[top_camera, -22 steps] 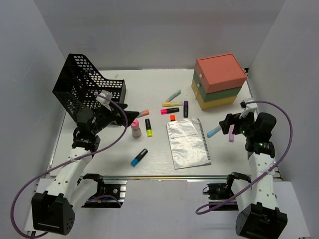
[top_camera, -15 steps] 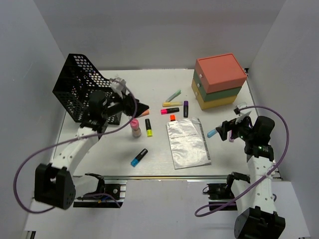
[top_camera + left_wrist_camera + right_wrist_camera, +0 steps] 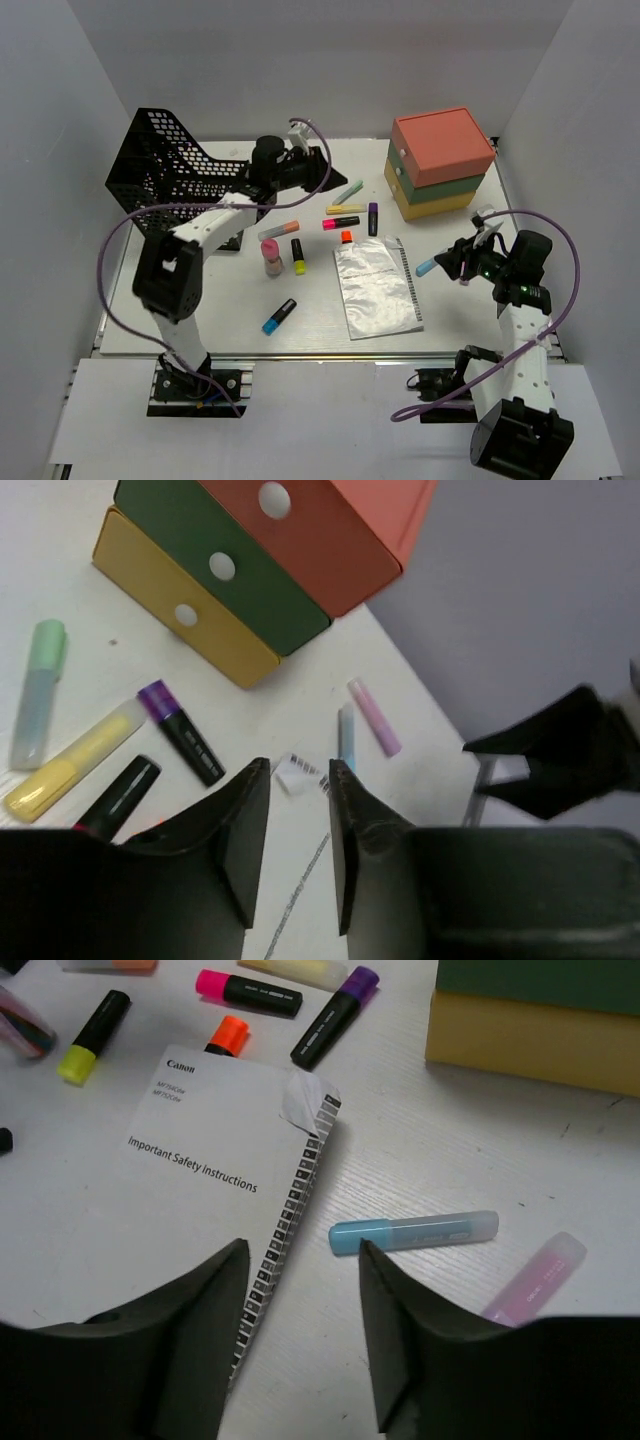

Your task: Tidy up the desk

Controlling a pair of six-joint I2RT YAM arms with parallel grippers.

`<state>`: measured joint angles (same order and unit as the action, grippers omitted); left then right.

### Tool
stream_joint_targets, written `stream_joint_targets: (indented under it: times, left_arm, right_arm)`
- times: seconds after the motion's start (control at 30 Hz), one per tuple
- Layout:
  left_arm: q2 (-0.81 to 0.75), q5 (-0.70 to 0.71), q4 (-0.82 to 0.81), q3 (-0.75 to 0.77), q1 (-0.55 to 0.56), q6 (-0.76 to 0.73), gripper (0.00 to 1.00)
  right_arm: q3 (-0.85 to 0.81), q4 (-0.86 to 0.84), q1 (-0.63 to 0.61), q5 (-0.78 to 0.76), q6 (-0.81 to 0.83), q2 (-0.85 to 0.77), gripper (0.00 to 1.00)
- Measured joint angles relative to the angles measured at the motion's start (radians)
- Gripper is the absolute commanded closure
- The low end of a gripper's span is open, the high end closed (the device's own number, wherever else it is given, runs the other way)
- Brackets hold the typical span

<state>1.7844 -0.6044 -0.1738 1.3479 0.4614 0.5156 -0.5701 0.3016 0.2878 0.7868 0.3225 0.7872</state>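
Note:
The white desk [image 3: 230,310] is strewn with highlighters and pens. My left gripper [image 3: 315,172] reaches over the back middle, high above the desk. In the left wrist view this left gripper [image 3: 298,770] is open by a narrow gap and holds nothing. My right gripper [image 3: 452,262] hovers at the right, beside a light blue pen [image 3: 428,266]. Seen from its wrist, the right gripper [image 3: 303,1250] is open and empty, and the blue pen [image 3: 415,1232] lies just past its right finger. A pink pen [image 3: 535,1278] lies beside it.
A black mesh basket [image 3: 170,175] stands back left, a coral, green and yellow drawer box [image 3: 440,160] back right. A white booklet [image 3: 375,285] lies in the middle. Several highlighters [image 3: 341,222] lie behind it, a pink-capped stick [image 3: 272,258] and a blue highlighter [image 3: 279,316] to its left.
My left arm has swung from in front of the basket to the back middle of the desk, and its jaws have narrowed. The right jaws have narrowed too.

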Motion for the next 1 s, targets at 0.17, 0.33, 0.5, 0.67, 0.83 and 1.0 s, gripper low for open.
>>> stream_joint_targets:
  times: [0.17, 0.33, 0.5, 0.67, 0.83, 1.0]
  left_arm:
    - [0.222, -0.007, -0.129, 0.152, 0.006, 0.199, 0.3]
    - [0.423, -0.011, -0.252, 0.314, 0.011, 0.381, 0.23]
    - [0.558, -0.017, -0.367, 0.41, 0.016, 0.526, 0.25]
    - [0.655, -0.016, -0.443, 0.499, 0.037, 0.608, 0.32]
    - [0.714, -0.007, -0.488, 0.579, 0.074, 0.65, 0.43]
    - [0.716, 0.06, -0.484, 0.591, 0.11, 0.65, 0.39]
  right_arm:
    - [-0.017, 0.015, 0.003, 0.024, -0.004, 0.013, 0.44]
    - [-0.022, 0.018, 0.005, 0.055, -0.004, 0.004, 0.52]
    - [-0.008, 0.009, 0.006, 0.108, 0.008, -0.048, 0.75]
    - [0.006, 0.008, 0.005, 0.146, 0.022, -0.068, 0.84]
    - [0.006, 0.008, 0.005, 0.155, 0.023, -0.068, 0.84]
    - [0.006, 0.007, 0.005, 0.155, 0.023, -0.074, 0.83]
